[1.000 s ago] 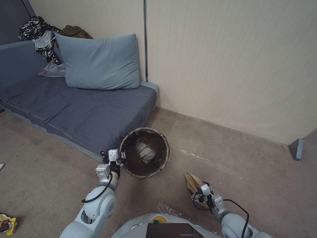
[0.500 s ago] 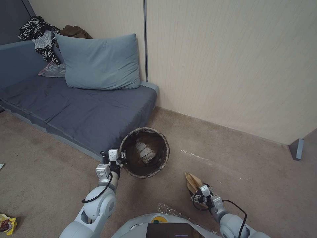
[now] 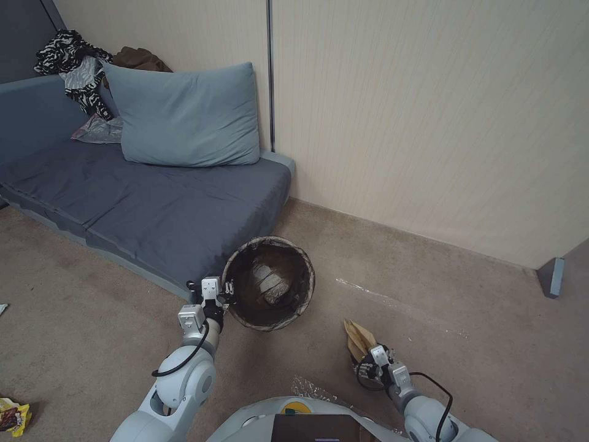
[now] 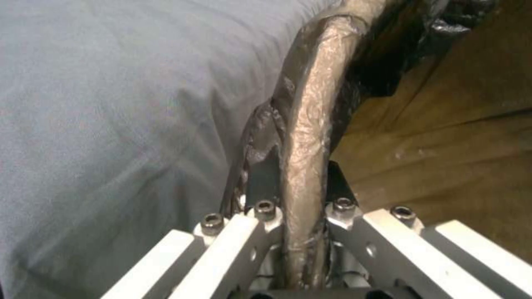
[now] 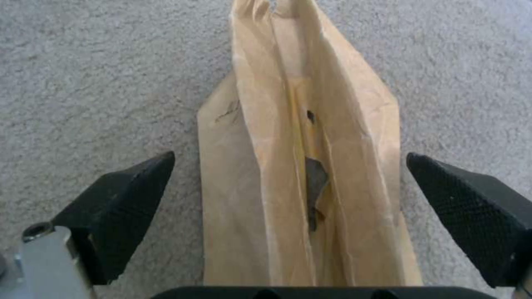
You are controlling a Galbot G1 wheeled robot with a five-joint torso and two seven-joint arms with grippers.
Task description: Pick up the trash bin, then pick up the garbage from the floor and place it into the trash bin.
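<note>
Brown paper bag point(image 5: 299, 174) lies between right tool's point(image 5: 288, 216) wide pads; left tool point(image 3: 224, 288) grips trash bin point(image 3: 270, 283) (rim).

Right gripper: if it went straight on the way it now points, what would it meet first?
Most likely the brown paper bag: the right gripper is open, a black finger either side of the bag lying on the carpet. How far above the bag it hovers is unclear.

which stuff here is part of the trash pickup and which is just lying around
Part of the job:
- trash bin, rim clamped by the left gripper
- brown paper bag on the carpet, between the open right gripper fingers
- snack wrapper

Just lying around:
- pillow
- sofa
- clothes
</note>
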